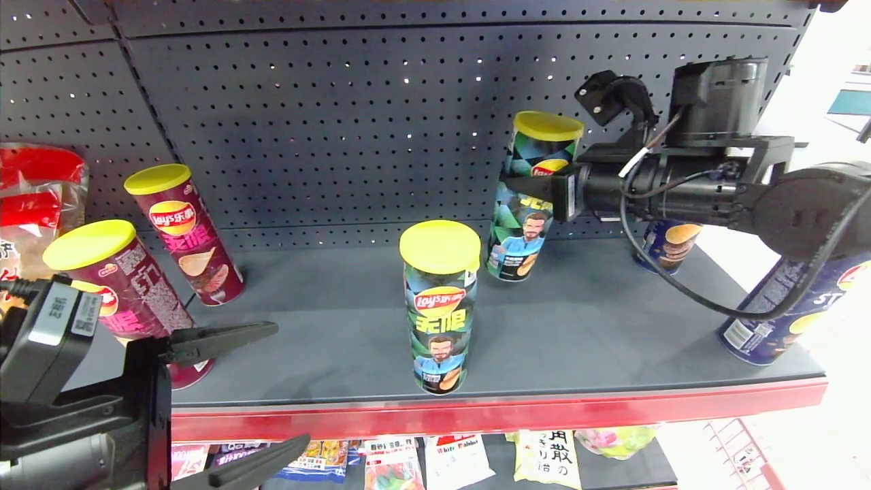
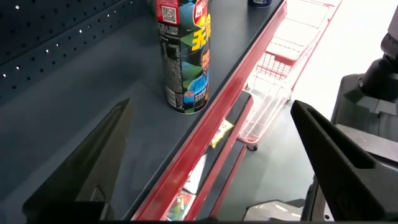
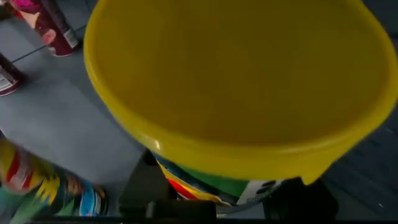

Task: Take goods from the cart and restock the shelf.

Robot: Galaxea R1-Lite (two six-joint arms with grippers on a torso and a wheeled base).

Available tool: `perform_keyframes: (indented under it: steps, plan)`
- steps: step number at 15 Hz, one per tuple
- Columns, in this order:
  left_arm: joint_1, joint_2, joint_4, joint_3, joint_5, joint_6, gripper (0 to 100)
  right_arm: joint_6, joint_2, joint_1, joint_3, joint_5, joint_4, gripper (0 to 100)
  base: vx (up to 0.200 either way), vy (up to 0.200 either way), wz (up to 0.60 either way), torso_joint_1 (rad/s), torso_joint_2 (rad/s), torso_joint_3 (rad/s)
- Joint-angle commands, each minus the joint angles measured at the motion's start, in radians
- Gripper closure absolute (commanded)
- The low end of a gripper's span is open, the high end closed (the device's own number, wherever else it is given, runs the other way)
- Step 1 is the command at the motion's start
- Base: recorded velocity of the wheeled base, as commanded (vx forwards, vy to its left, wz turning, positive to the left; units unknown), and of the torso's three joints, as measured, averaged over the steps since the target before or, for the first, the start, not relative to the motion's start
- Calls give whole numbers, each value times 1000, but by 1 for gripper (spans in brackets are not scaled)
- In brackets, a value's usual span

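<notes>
A green chip can with a yellow lid point(image 1: 527, 231) is held up over the back of the dark shelf point(image 1: 585, 333), by the pegboard. My right gripper point(image 1: 537, 187) is shut on its upper body from the right. In the right wrist view its lid point(image 3: 236, 74) is very close, with the dark fingers point(image 3: 143, 190) on the body below it. A second green can point(image 1: 441, 306) stands near the shelf's front edge, at the middle. Low at the front left, my left gripper point(image 1: 291, 384) is open and holds nothing. The left wrist view has the front can point(image 2: 185, 56) beyond the gripper point(image 2: 211, 106).
Two maroon cans point(image 1: 184, 231) point(image 1: 122, 292) stand at the shelf's left, with a red bag point(image 1: 34, 197) beyond them. Blue cans point(image 1: 670, 245) point(image 1: 782, 313) stand at the right. The red cart point(image 2: 292, 56) is past the shelf's red edge. Snack packets point(image 1: 456, 459) lie on the shelf below.
</notes>
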Motion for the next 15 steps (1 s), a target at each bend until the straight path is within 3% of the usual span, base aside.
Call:
perform_keyframes:
  steps: [1, 9, 15]
  plan:
    - [0, -7, 1, 4, 1, 0, 0, 0, 70, 24, -30, 0, -4, 100, 0, 0, 0, 0, 0, 0]
    - [1, -93, 93, 4, 7, 0, 0, -16, 180, 85, -147, -7, -6, 100, 0, 0, 0, 0, 0, 0]
    - [1, -128, 140, -1, 18, -1, 0, -60, 225, 96, -162, -11, -7, 100, 0, 0, 0, 0, 0, 0]
